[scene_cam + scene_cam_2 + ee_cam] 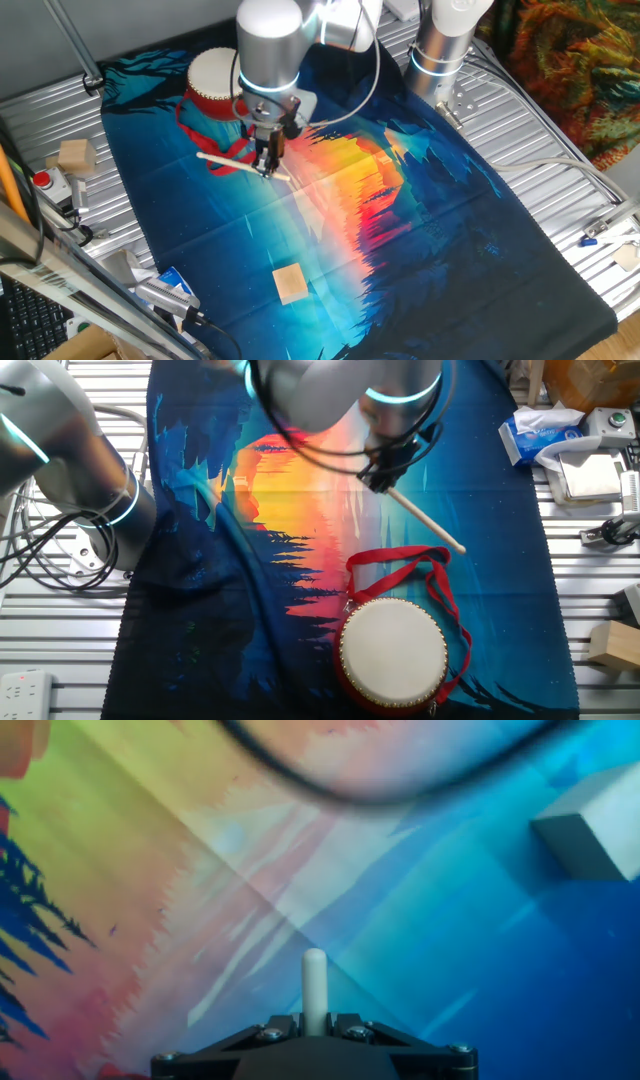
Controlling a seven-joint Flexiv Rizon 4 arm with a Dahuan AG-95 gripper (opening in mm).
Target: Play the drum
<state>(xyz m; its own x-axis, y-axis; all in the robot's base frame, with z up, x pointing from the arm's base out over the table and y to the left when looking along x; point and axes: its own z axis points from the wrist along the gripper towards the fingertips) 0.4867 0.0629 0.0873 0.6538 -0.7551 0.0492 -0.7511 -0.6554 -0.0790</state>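
The drum [213,80] has red sides and a cream-white head; it stands at the far left of the colourful cloth, with its red ribbon strap [222,163] loose in front of it. In the other fixed view the drum [393,649] is near the bottom, its strap [410,568] looped above it. My gripper [267,163] is shut on a pale wooden drumstick [240,165], held low over the cloth beside the drum. The stick [426,520] slants toward the strap and ends short of the drum head. In the hand view the stick's end [315,988] pokes out between the jaws.
A small tan wooden block [290,283] lies on the cloth near the front; it shows in the hand view [590,832] too. Another block [76,156] sits on the metal table at the left. A red button box [45,183] and clutter line the left edge.
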